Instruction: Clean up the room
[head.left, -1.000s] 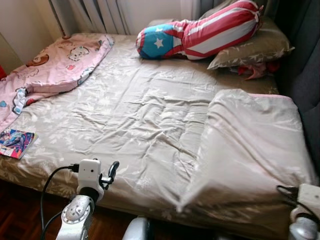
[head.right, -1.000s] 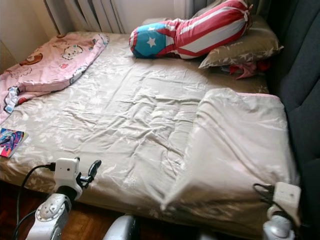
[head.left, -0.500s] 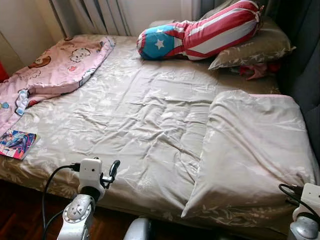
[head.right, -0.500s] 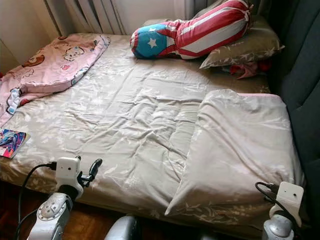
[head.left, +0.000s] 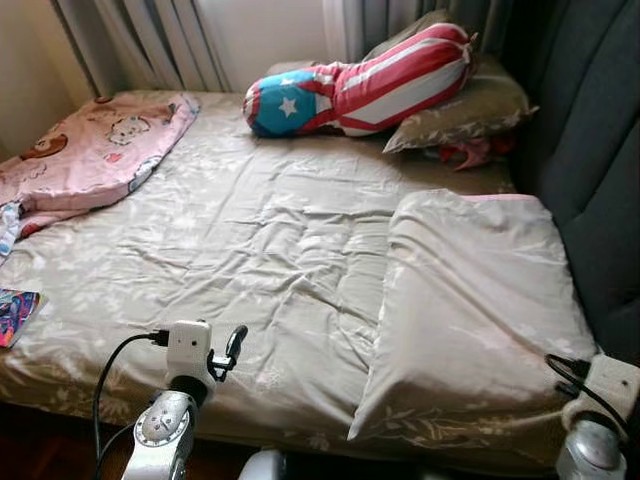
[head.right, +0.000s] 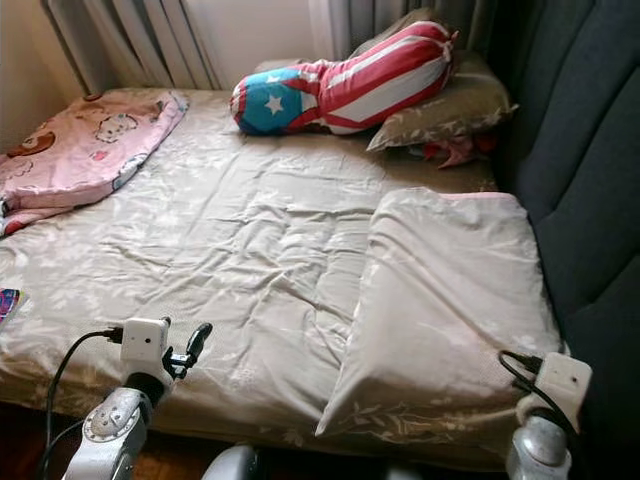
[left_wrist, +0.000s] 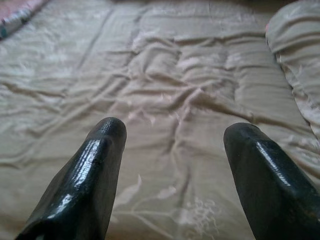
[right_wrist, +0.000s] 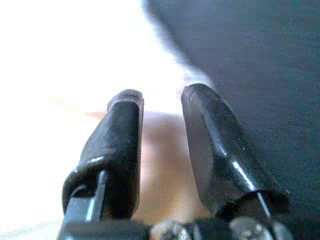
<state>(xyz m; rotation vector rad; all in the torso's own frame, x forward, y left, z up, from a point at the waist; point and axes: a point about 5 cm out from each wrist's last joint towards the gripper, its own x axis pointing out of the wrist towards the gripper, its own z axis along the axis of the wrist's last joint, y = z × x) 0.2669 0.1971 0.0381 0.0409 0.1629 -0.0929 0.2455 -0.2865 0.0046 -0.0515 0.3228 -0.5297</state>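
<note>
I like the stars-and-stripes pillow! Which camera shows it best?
The left eye view shows the striped pillow best: whole, at the head of the bed, leaning on a beige pillow. The right eye view shows it almost as well. The left wrist view looks at wrinkled sheet, and the right wrist view is too bright and blurry.
</note>
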